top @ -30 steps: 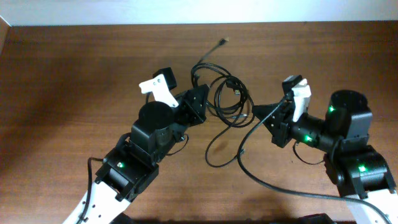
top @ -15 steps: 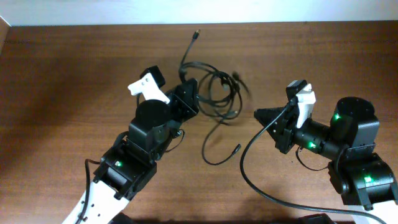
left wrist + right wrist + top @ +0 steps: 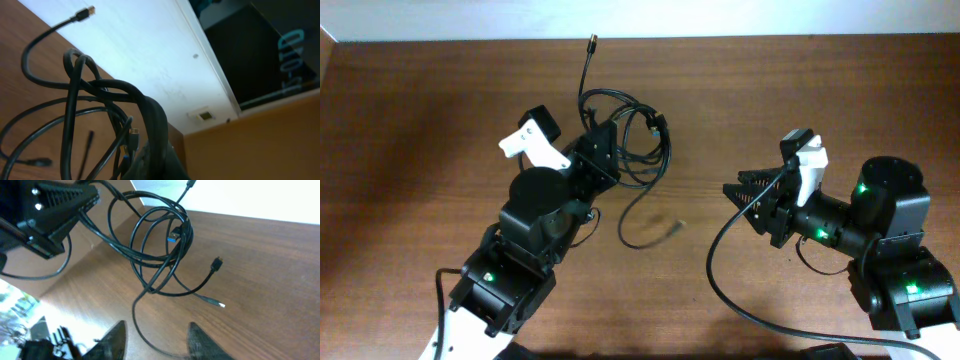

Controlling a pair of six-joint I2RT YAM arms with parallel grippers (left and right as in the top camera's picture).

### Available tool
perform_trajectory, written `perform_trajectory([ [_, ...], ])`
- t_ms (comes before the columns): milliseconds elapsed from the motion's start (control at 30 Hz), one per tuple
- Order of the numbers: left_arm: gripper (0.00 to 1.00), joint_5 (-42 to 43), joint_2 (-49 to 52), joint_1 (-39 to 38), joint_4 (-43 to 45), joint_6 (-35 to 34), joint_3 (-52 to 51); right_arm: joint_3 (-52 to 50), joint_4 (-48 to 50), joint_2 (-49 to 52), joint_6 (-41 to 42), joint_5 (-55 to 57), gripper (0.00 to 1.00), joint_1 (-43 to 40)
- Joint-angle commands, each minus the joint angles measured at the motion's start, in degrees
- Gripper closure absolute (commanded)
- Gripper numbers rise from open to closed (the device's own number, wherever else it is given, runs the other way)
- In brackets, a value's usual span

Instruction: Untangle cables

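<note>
The cables (image 3: 635, 135) are a tangled coil of thin black cords, lifted at the back middle of the table. One gold-tipped plug end (image 3: 591, 43) points to the far edge. A loose tail (image 3: 650, 228) trails down, blurred. My left gripper (image 3: 603, 160) is shut on the coil's left side; in the left wrist view the cords (image 3: 100, 105) loop up out of its jaws (image 3: 155, 160). My right gripper (image 3: 745, 192) is open and empty, to the right of the coil. In the right wrist view the coil (image 3: 160, 245) hangs beyond its spread fingers (image 3: 156, 340).
The wooden table (image 3: 420, 120) ends at a white wall along the far edge (image 3: 770, 25). A thick black arm wire (image 3: 720, 270) curves across the front right of the table.
My left gripper has pulled the coil to the left and toward the far edge. The loose tail has followed. My right gripper has let go, opened and stayed at the right.
</note>
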Motion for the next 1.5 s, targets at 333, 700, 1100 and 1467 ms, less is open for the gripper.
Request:
perform_trajectory([
  [333,1.0,18.67,0.87,0.2,6.97,3.87,0.63,1.07,0.09,4.04,0.13,-1.22,0.31,-0.13],
  [700,1.0,24.39,2.86,-2.14,13.11,3.85,0.63,1.07,0.13,5.09,0.09,-1.09,0.49,-0.15],
  [1100,1.0,14.43,2.86,-2.54,10.67,3.91,0.63,1.07,-2.1,5.05,0.11,-2.75,0.96,-0.15],
  [1467,1.0,1.36,2.8,-2.54,8.98,3.91,0.63,1.07,-2.97,5.01,0.11,-2.27,0.82,-0.15],
])
